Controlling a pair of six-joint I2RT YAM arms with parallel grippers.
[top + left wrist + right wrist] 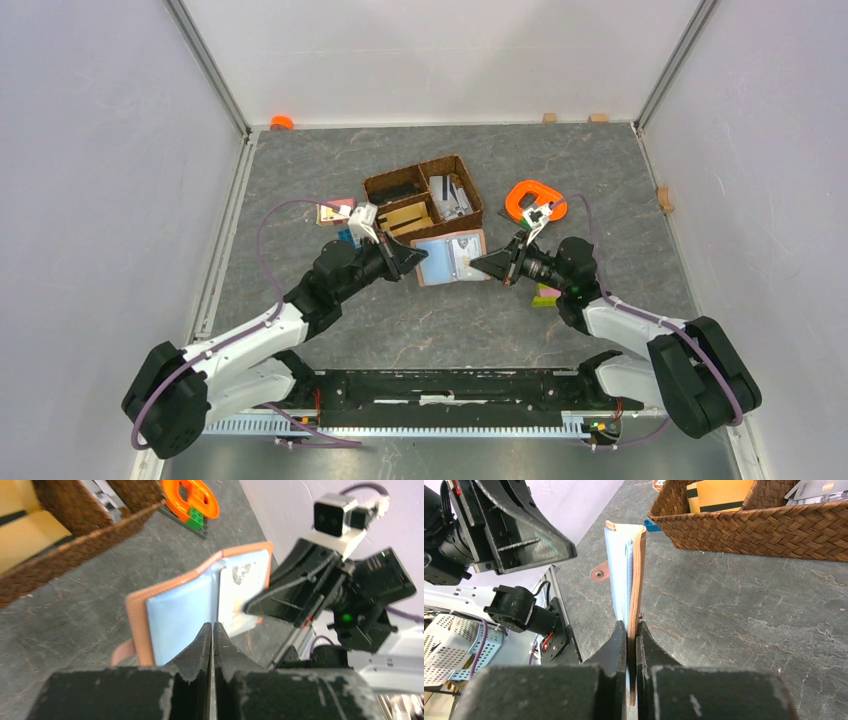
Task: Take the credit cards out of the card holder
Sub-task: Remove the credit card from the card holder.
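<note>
Card holder (452,258) open beside basket (425,195), right fingers (616,647) pinching its edge

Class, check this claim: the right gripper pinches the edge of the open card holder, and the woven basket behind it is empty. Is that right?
Not quite. The woven basket is not empty: the right wrist view shows a yellow piece and grey cards in its compartments. The right gripper does pinch the edge of the open card holder.
</note>
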